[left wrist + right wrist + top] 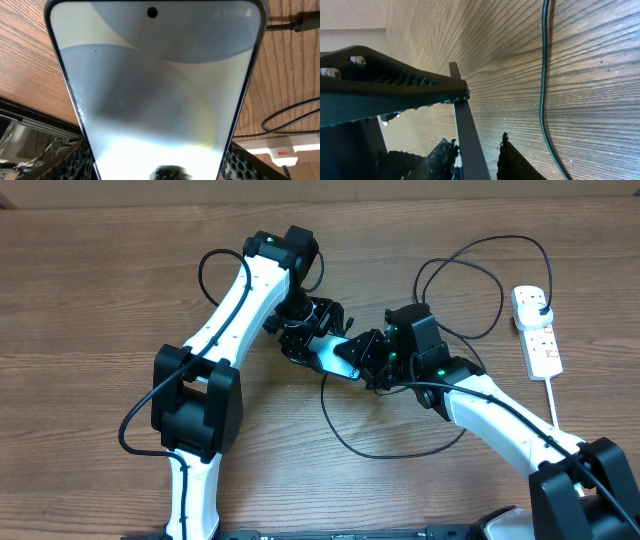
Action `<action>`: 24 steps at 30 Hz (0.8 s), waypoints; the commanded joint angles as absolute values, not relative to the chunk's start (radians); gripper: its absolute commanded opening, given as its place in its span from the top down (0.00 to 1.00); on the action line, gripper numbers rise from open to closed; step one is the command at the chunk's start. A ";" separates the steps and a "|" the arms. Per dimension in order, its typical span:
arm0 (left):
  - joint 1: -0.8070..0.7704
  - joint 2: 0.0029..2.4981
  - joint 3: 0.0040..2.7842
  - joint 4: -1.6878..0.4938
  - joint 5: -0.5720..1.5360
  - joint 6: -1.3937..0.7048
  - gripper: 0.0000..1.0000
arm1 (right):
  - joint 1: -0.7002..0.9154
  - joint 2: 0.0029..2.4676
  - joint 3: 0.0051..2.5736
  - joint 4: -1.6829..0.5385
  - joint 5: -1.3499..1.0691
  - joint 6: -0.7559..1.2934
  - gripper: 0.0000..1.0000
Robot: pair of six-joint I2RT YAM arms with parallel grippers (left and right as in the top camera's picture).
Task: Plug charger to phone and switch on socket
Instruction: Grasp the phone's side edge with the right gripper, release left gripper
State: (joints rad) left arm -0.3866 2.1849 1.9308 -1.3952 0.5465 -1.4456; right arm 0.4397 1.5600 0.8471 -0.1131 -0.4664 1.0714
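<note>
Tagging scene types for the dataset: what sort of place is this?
Likely a lab or office robot workbench: a wood-grain table, a left arm and right arm working over it, a white power strip near the phone.

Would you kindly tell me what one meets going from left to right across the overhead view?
Left end effector → phone → right end effector → socket.
</note>
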 commanded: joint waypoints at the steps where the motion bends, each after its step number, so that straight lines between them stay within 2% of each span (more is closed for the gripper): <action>1: -0.393 2.186 1.958 -1.398 0.580 -1.467 0.34 | 0.444 1.564 0.872 -0.102 -0.456 1.074 0.72; 18: -0.393 2.186 1.958 -1.387 0.604 -1.466 0.32 | 0.444 1.564 0.872 -0.097 -0.456 1.074 0.91; 24: -0.393 2.186 1.958 -1.386 0.603 -1.466 0.20 | 0.444 1.564 0.872 -0.097 -0.457 1.074 0.96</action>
State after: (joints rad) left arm -0.3866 2.1849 1.9308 -1.3865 0.5613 -1.4464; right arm 0.4397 1.5600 0.8509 -0.0963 -0.4694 1.0718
